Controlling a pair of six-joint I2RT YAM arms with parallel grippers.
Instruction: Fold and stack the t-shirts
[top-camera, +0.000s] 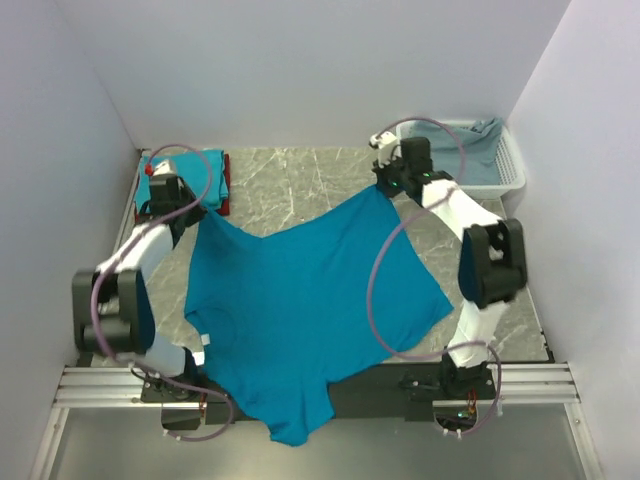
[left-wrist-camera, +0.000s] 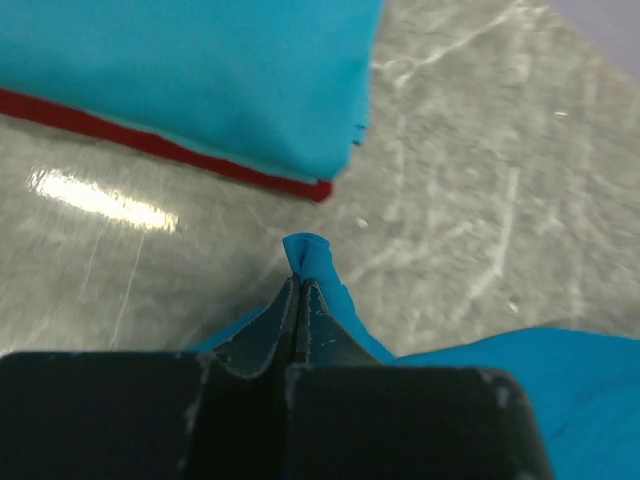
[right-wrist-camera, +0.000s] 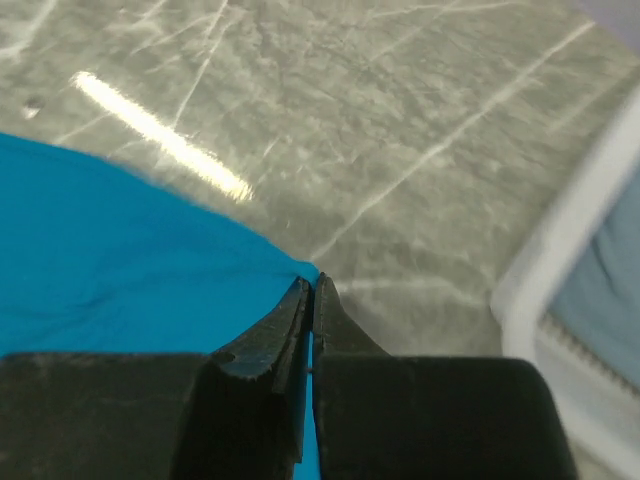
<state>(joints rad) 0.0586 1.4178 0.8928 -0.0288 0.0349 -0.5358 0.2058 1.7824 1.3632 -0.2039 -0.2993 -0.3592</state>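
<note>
The left gripper (left-wrist-camera: 298, 285) and right gripper (right-wrist-camera: 312, 290) each pinch shut on a far corner of the spread teal t-shirt (top-camera: 310, 300), whose near hem hangs over the front edge of the table (top-camera: 300, 175). The folded stack (top-camera: 200, 172) sits just beyond the left corner and the white basket (top-camera: 514, 170) near the right, with bare marble between them.

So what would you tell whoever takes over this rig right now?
Left jaws: shut, pinching one far corner of the spread blue shirt.
Right jaws: shut on its other far corner.
That shirt lies mostly spread out on the table, with one end hanging over the near edge.
Done: a folded blue shirt sits on a folded red shirt at the far left.
Left to do: fold the spread shirt and add it to that stack.
The basket at the far right holds a paler cloth; I can't tell what it is.
</note>
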